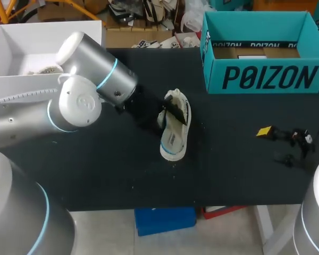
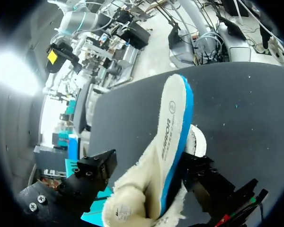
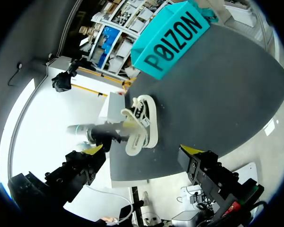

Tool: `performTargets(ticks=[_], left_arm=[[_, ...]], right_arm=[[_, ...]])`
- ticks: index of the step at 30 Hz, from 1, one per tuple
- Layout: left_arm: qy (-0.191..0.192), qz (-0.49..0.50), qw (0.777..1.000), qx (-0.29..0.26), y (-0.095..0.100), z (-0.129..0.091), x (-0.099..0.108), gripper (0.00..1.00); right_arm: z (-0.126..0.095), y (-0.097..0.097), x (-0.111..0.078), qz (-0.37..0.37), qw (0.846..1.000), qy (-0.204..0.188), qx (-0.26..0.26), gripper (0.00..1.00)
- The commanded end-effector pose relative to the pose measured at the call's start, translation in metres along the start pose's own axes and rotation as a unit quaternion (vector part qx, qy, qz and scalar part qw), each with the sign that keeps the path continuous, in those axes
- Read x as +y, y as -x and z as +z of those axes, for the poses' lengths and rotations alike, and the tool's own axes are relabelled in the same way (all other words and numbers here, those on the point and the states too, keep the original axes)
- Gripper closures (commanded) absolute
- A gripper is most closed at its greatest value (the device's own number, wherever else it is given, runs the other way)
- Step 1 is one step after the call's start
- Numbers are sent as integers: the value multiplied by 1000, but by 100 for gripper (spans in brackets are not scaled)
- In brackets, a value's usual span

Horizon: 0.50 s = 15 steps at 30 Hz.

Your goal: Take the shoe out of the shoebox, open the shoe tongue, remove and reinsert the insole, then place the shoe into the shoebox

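A cream shoe (image 1: 178,104) with black laces lies mid-table, and its cream insole (image 1: 171,142) with a blue edge sticks out toward the table's front. In the left wrist view the insole (image 2: 173,137) stands between the wide-apart black fingers of my left gripper (image 2: 150,165), which is open; I cannot tell whether either finger touches it. A black finger of that gripper shows over the shoe from above. My right gripper (image 1: 276,144) hovers open and empty at the right, well away from the shoe (image 3: 142,113). The teal shoebox (image 1: 260,77) stands open at the back right.
A white open box (image 1: 21,45) sits at the back left behind my left arm. The teal shoebox (image 3: 173,40) lies far ahead of my right gripper (image 3: 143,150). Dark tabletop (image 1: 234,170) stretches between the shoe and my right gripper.
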<state>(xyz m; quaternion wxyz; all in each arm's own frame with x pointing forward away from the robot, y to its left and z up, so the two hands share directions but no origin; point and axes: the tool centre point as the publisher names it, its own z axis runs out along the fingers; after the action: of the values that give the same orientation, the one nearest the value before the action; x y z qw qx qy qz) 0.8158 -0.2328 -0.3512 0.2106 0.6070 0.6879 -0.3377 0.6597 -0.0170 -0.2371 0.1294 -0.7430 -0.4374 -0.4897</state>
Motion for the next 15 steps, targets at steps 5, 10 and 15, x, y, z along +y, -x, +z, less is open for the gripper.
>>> performTargets(ticks=[5, 10, 15], left_arm=[[1, 9, 1000, -3, -11, -26, -31, 55], [-16, 11, 1000, 6, -16, -19, -42, 93], [-22, 12, 1000, 6, -17, -16, -46, 100]], right_arm=[[-2, 0, -1, 0, 1000, 1, 1, 0], [-2, 0, -1, 0, 1000, 1, 1, 0], [-2, 0, -1, 0, 1000, 1, 1, 0]])
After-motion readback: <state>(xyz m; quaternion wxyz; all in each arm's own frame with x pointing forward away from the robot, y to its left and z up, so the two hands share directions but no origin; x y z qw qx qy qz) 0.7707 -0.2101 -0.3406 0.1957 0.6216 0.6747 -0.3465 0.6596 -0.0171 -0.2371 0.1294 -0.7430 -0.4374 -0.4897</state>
